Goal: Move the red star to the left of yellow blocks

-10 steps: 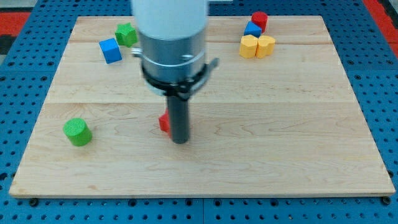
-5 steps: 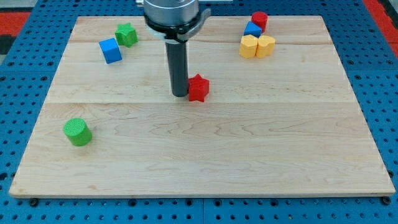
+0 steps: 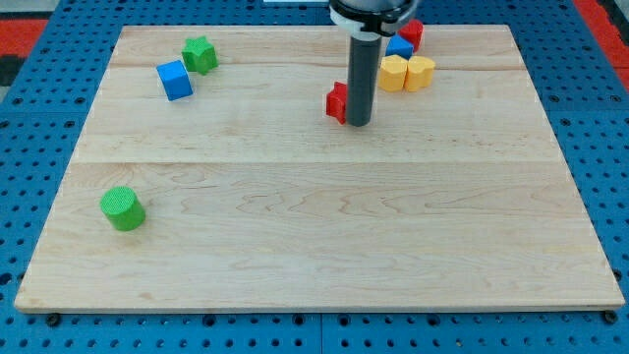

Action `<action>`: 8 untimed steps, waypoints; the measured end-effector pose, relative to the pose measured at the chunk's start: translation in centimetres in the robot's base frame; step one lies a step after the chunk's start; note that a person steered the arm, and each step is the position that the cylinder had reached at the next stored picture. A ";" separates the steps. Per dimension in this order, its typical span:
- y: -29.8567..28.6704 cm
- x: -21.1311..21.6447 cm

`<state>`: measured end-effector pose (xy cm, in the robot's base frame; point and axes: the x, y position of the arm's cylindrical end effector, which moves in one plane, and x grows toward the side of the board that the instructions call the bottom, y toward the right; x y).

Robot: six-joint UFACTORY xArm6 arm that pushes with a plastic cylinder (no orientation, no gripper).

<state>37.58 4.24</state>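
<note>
The red star [image 3: 337, 102] lies on the wooden board [image 3: 314, 226], partly hidden behind my rod. My tip [image 3: 359, 124] touches the star's right side. Two yellow blocks [image 3: 406, 73] sit side by side just to the upper right of the rod, a short gap from the star. The rod covers the space between the star and the left yellow block.
A blue block [image 3: 399, 45] and a red cylinder [image 3: 411, 31] sit just above the yellow blocks. A blue cube [image 3: 175, 80] and a green star [image 3: 200, 54] are at the upper left. A green cylinder [image 3: 122, 208] is at the lower left.
The rod and the red star have moved up and to the right, from the board's middle to near the yellow blocks. The tip is now on the star's right instead of its left.
</note>
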 end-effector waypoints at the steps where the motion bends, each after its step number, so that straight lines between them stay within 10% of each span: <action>1: -3.3 0.0; 6: -12.7 0.2; 8: -13.0 6.9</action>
<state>44.53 -8.74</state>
